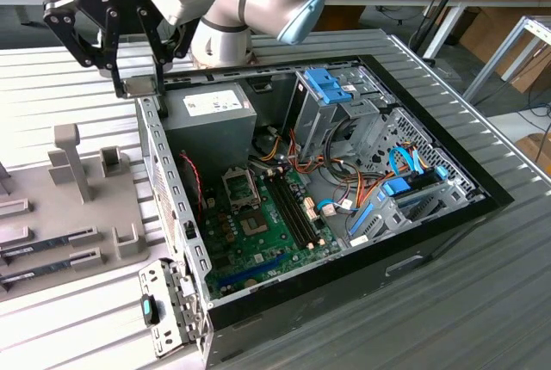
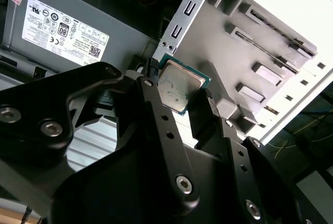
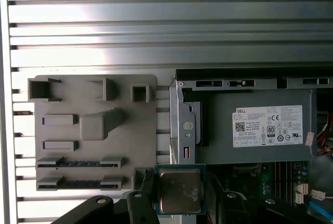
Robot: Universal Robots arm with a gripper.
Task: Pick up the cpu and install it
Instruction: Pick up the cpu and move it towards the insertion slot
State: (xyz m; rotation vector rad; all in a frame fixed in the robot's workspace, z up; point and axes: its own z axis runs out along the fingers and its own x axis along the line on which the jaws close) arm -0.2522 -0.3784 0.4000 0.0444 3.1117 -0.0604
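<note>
The cpu (image 2: 178, 84), a small square chip with a silver-grey top and thin green rim, is clamped between my black fingers (image 2: 152, 99). My gripper (image 2: 181, 92) is shut on it. In the first wrist view the cpu (image 3: 180, 190) hangs over the corner of the open computer case, beside the grey parts holder. In the exterior view my gripper (image 1: 139, 86) holds the cpu (image 1: 138, 88) above the case's back corner on the exterior view's left, just left of the power-supply box (image 1: 211, 114). The open metal socket (image 1: 240, 188) sits on the green motherboard (image 1: 258, 228), lower and to the exterior view's right.
The case (image 1: 430, 215) lies open on a ribbed metal table (image 1: 482, 301), with a drive cage (image 1: 331, 99), blue clips and cable bundles inside. A grey parts holder (image 3: 96, 130) on the exterior view's left carries memory sticks (image 3: 80, 163) and an upright post (image 1: 71, 159).
</note>
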